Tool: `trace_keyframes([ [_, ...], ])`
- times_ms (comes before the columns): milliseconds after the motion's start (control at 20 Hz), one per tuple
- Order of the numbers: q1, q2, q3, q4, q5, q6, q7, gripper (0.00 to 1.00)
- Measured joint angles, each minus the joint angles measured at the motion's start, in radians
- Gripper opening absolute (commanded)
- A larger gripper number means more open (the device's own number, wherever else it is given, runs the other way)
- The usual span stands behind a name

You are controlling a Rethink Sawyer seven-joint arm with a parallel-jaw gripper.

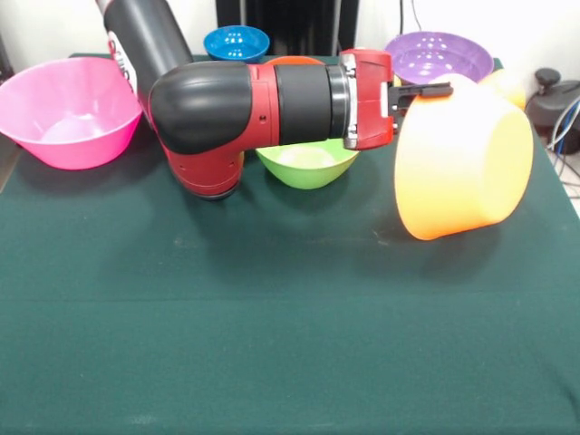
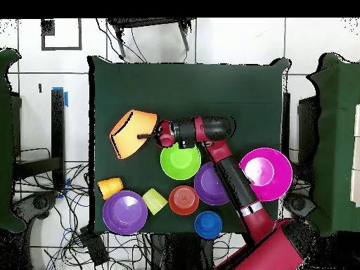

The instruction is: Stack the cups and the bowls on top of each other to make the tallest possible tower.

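Item: big orange-yellow bowl (image 1: 462, 163), hanging tipped on its side off the table, its mouth facing toward the arm. The gripper (image 1: 426, 91) is reaching level from the wrist and pinching the bowl's rim at the top edge, so the bowl's depth is running on outward from the claw.

Around it, seen from overhead:
- lime green bowl (image 2: 180, 161), sitting just under the wrist
- two purple bowls (image 2: 125, 212) (image 2: 209, 184), the second partly under the arm
- small orange bowl (image 2: 183, 200) and small blue bowl (image 2: 207, 223), nearer the base
- big pink bowl (image 2: 266, 174), well apart on the arm's other side
- two pale yellowish cups (image 2: 110, 187) (image 2: 155, 200), lying close by the first purple bowl

Judgement: nothing is stacked yet (every piece is standing alone). The lime green bowl is the nearest obstacle to a swing back toward the base.
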Motion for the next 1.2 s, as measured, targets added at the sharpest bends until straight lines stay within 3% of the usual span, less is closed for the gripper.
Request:
trace_keyframes([
  [450,-0.007,0.000,0.000,-0.002,-0.002,-0.001,-0.010,0.00],
  [500,-0.008,0.000,0.000,-0.003,-0.005,-0.002,-0.011,1.00],
  [1200,-0.034,0.000,0.004,-0.063,-0.052,-0.032,-0.067,1.00],
])
